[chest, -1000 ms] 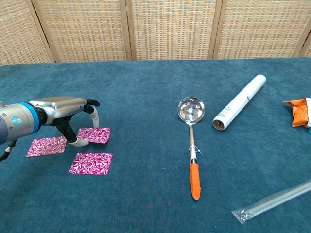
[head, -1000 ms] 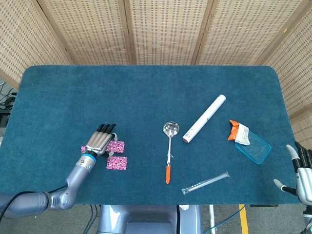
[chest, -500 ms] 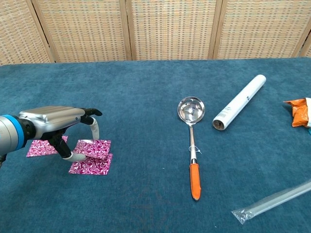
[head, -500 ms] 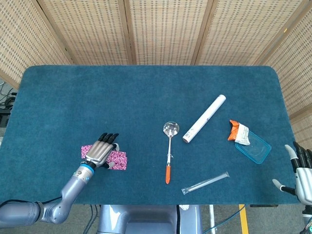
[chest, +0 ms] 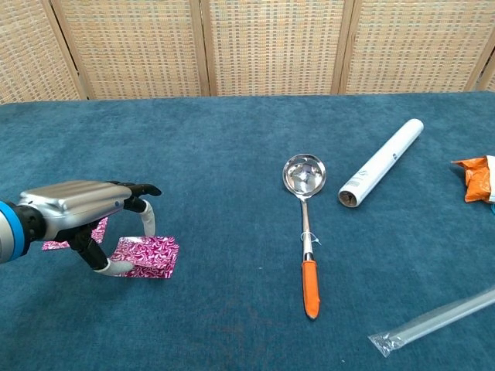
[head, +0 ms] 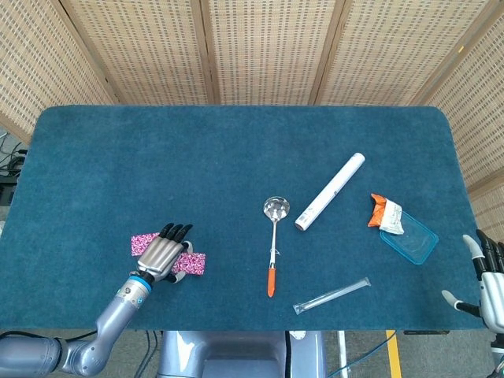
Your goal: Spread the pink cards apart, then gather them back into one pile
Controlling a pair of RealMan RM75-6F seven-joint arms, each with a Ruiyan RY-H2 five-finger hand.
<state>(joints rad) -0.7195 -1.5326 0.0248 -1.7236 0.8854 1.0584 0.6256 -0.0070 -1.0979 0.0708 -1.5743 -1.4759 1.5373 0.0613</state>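
Two pink patterned cards lie overlapped in a small pile (chest: 151,255) near the table's front left, also visible in the head view (head: 195,263). A third pink card (head: 142,243) lies just left of them, partly hidden behind my left hand in the chest view (chest: 99,230). My left hand (head: 165,253) hovers palm down over the cards, most fingers held together, with its thumb pressing on the pile's left edge; it holds nothing. My right hand (head: 490,287) sits off the table's front right corner, fingers extended and empty.
A metal spoon with an orange handle (head: 274,236) lies mid-table. A white tube (head: 330,191) lies to its right. An orange packet (head: 386,213) rests against a blue container (head: 409,240) at the far right. A clear plastic sleeve (head: 331,295) lies near the front edge.
My left hand has drawn back toward the front edge, dragging the farther pink card down onto the nearer one. The right hand has barely moved.
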